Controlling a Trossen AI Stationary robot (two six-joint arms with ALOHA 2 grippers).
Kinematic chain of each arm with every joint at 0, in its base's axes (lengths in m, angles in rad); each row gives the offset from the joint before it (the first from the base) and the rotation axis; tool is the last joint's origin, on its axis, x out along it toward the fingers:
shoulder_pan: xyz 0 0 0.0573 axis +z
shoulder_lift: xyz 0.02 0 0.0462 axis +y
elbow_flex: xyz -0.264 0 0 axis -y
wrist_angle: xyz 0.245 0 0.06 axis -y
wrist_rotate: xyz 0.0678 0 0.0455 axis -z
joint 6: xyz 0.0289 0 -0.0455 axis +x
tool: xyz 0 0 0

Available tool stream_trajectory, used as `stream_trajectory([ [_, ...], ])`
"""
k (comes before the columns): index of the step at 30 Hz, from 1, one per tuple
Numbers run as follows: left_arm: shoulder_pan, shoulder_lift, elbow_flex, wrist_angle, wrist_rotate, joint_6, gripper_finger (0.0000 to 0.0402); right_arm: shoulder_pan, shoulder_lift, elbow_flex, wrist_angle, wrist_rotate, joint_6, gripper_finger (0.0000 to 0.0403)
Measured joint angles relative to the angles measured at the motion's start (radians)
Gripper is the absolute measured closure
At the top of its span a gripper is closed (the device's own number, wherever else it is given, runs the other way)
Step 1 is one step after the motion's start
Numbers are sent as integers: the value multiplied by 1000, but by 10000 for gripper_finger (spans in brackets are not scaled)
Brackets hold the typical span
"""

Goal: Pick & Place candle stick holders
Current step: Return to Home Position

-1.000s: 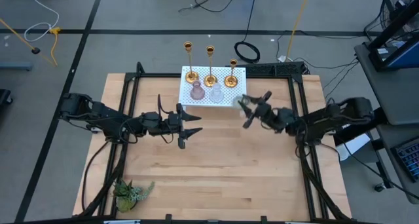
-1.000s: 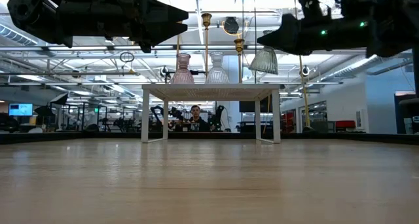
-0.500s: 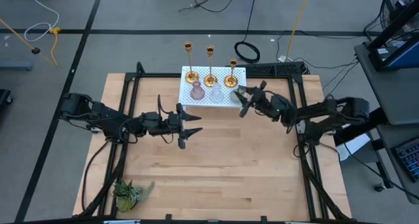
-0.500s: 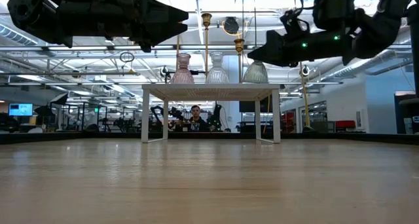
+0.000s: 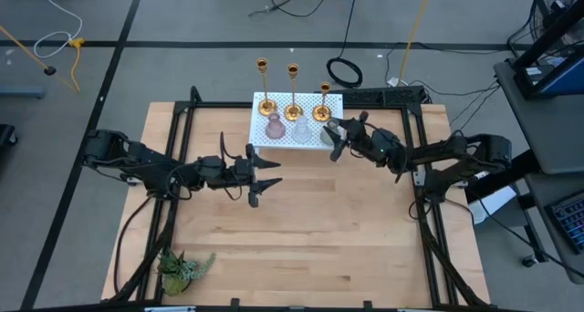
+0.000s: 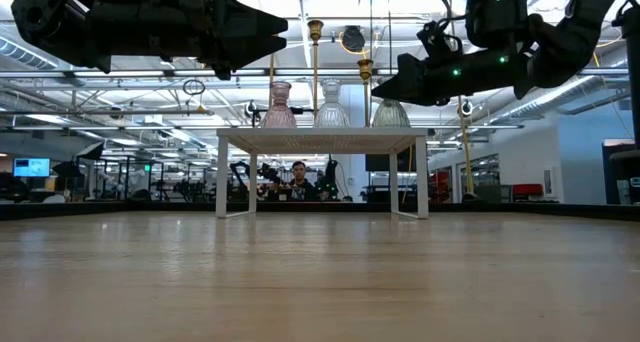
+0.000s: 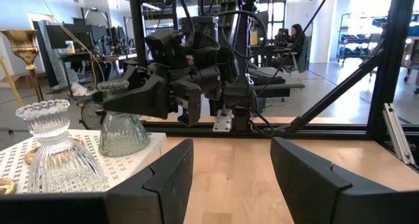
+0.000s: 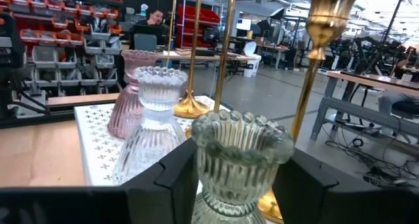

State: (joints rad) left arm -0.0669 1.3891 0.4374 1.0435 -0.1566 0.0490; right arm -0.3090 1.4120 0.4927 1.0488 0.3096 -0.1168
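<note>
A white perforated rack (image 5: 265,139) stands at the table's far middle. Three gold candlesticks (image 5: 293,107) stand in a row on its far side. A pink glass holder (image 5: 275,127) and a clear one (image 5: 300,130) stand in front of them. My right gripper (image 5: 334,140) is shut on the green glass holder (image 8: 241,158) at the rack's right end; in the low view (image 6: 390,112) the holder's base rests on the rack top. My left gripper (image 5: 272,171) hovers open and empty near the rack's near side. My right gripper pinches the green holder's ribbed cup (image 8: 203,165) between its two fingers, one on each side. The fingers come about level from the table's right side. The holder stands upright with its base (image 7: 121,149) on the rack's right end.
A green plant sprig (image 5: 182,268) lies at the table's near left corner. A black frame (image 5: 415,166) runs along the table's sides. Bare wood lies between the rack and the near edge. People sit in the room beyond the table (image 6: 297,177).
My right gripper has gone toward the table's left and far edges and down to the rack with the green holder. The holder was tilted and lifted clear; now it stands upright with its base on the rack's right end.
</note>
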Motion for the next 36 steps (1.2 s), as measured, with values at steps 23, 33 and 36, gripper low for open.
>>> stream_trajectory([
  [23,0,-11,-1,10,0,-1,192,-32,0,-1,66,-53,70,170],
  [33,0,-144,-2,-69,-17,58,192,-15,-58,-2,50,-52,26,165],
  [36,0,-207,-2,-149,-40,59,192,-2,-89,-2,33,-51,17,165],
])
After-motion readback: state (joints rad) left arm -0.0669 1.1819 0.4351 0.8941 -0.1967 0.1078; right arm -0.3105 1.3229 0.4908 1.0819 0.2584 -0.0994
